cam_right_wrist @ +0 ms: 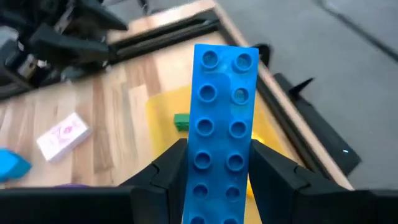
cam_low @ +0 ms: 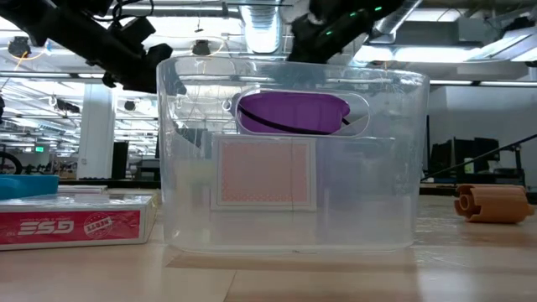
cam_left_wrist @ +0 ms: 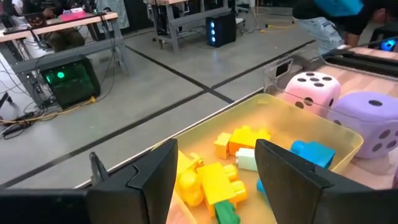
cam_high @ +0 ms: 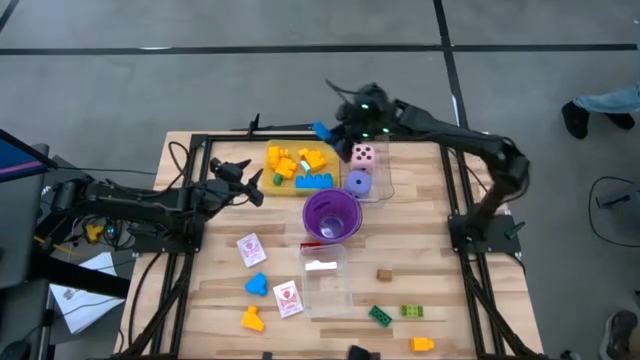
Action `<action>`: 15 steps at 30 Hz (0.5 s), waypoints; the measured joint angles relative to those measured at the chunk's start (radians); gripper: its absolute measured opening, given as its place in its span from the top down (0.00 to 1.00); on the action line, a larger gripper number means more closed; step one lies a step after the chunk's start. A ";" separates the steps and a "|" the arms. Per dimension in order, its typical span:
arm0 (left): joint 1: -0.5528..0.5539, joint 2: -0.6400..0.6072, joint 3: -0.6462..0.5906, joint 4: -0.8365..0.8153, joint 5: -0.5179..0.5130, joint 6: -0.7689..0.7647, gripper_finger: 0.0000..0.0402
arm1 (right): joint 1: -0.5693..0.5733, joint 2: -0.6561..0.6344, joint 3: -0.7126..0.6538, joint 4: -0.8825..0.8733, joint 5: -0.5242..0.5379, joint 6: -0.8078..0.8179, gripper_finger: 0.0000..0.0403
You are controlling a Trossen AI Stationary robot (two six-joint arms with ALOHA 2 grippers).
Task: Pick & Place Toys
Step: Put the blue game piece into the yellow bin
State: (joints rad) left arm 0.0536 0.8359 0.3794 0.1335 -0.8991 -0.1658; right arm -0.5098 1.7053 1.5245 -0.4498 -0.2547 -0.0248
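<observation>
Right wrist view: a long blue brick (cam_right_wrist: 221, 127) with two rows of round studs is seen clamped between the right gripper (cam_right_wrist: 217, 171) fingers, standing lengthwise out from them. In the high view the same brick (cam_high: 321, 131) is held above the far edge of the table (cam_high: 420, 215), just beyond the yellow tray (cam_high: 300, 188).

Yellow, orange, blue and green bricks are piled in the yellow tray (cam_left_wrist: 348, 134). A pink die (cam_high: 364, 155) and a purple die (cam_high: 359, 183) are set in a clear tray just beside it, and the purple cup (cam_high: 331, 215) is placed near the table's middle. Two white-red cards (cam_high: 250, 249), a blue piece (cam_high: 257, 285) and a yellow-orange piece (cam_high: 252, 319) are spread over the near left part; green and yellow bricks (cam_high: 380, 316) and a brown piece (cam_high: 384, 275) lie near the front right edge.

The left gripper (cam_high: 246, 180) is held left of the yellow tray with its fingers apart and nothing between them. Bare wood is left between the tray and the cards, and along the right side of the table.
</observation>
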 joint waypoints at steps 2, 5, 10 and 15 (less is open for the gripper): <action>0.000 0.000 0.000 -0.002 0.000 0.001 0.48 | 0.006 0.077 0.084 -0.046 -0.011 -0.050 0.66; 0.000 0.000 0.000 -0.024 0.001 0.000 0.48 | 0.022 0.180 0.196 -0.123 -0.011 -0.117 0.66; 0.000 0.000 0.000 -0.050 0.001 0.000 0.48 | 0.040 0.306 0.350 -0.243 -0.019 -0.165 0.66; 0.000 0.001 0.000 -0.050 0.008 0.000 0.48 | 0.038 0.399 0.409 -0.347 -0.067 -0.184 0.66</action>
State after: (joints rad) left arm 0.0536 0.8364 0.3794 0.0834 -0.8908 -0.1658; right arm -0.4717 2.1043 1.9333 -0.7969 -0.3217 -0.2090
